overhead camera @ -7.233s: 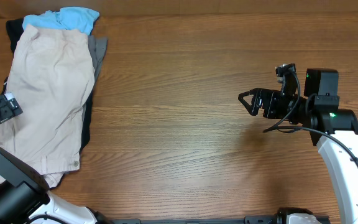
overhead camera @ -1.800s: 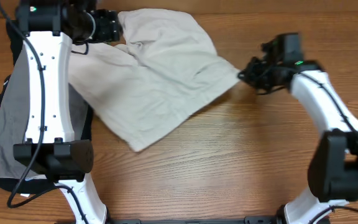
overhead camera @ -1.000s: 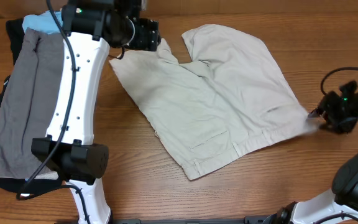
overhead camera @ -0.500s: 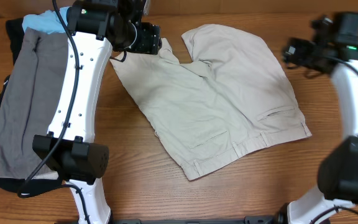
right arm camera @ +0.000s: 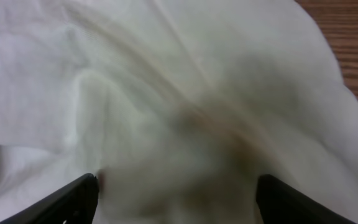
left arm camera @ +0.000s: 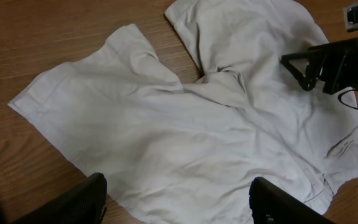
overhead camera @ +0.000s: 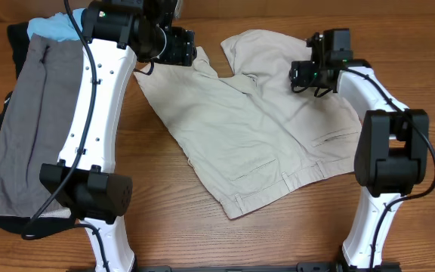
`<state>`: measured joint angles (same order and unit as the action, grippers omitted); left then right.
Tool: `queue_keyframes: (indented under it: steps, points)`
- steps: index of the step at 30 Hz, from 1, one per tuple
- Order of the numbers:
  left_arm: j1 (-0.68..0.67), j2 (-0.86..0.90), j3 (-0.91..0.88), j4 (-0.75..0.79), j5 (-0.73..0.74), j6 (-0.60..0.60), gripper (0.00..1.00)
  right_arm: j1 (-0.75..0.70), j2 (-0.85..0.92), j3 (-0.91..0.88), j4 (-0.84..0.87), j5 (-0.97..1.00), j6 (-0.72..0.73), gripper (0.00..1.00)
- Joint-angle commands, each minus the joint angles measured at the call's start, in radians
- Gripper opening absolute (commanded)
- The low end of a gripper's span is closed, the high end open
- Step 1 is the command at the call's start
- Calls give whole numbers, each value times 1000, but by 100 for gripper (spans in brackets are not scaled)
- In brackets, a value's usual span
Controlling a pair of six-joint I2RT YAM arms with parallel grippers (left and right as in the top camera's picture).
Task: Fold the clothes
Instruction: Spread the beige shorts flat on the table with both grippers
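Overhead, shorts: The wrinkly cream cotton shorts point(overhead camera: 263, 143) lie spread out in the middle of the brown wooden tabletop point(overhead camera: 202, 238). The waistband points to the lower right and the two legs point up.
Overhead, edges: One leg edge sits just beside the left pincer point(overhead camera: 191, 51). The other leg reaches near the top of the picture.
Overhead, open room: Bare wood shows below the shorts and to their right. The flat grey shorts point(overhead camera: 32, 128) and the small light-blue cloth point(overhead camera: 55, 25) lie together at the left.
Overhead, right side: The right pincer point(overhead camera: 299, 75) hangs over the upper right leg.
Left wrist, own pincer: Its black fingers point(left arm camera: 86, 199) stand wide apart above the cloth and pinch nothing.
Left wrist, other pincer: The right pincer point(left arm camera: 300, 65) is spread open over the far leg.
Right wrist, own pincer: Its fingers point(right arm camera: 73, 199) are spread wide with only pale cloth under them. A bit of wood shows at the top right.
Change: Half a second ago the right pincer was off the cloth at the right; now it is over the leg. The shorts and the left pincer have not moved.
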<state>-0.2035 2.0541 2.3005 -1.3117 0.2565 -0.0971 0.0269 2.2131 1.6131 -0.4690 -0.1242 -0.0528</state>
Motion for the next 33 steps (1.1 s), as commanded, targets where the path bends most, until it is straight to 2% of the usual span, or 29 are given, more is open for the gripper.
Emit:
queue_keyframes:
  steps: [1, 8, 14, 21, 27, 33]
  points:
    - [-8, 38, -9, 0, -5, 23, 76, -1, 48, 10, 23, 41, -7, 89]
    - [-34, 92, -9, 0, -5, 23, 76, -72, 68, 10, 29, 239, 1, 95]
    - [-58, 114, -9, 0, -5, 23, 76, -202, 81, 10, -19, 218, 53, 96]
    - [-72, 117, -10, 8, -6, 32, 78, -351, 80, 14, -122, 92, 99, 99]
    - [-72, 118, -19, 8, -5, 43, 80, -426, 80, 126, -342, 92, 231, 100]
    - [-72, 118, -107, 54, -6, 76, 84, -438, 49, 402, -663, 76, 275, 100]
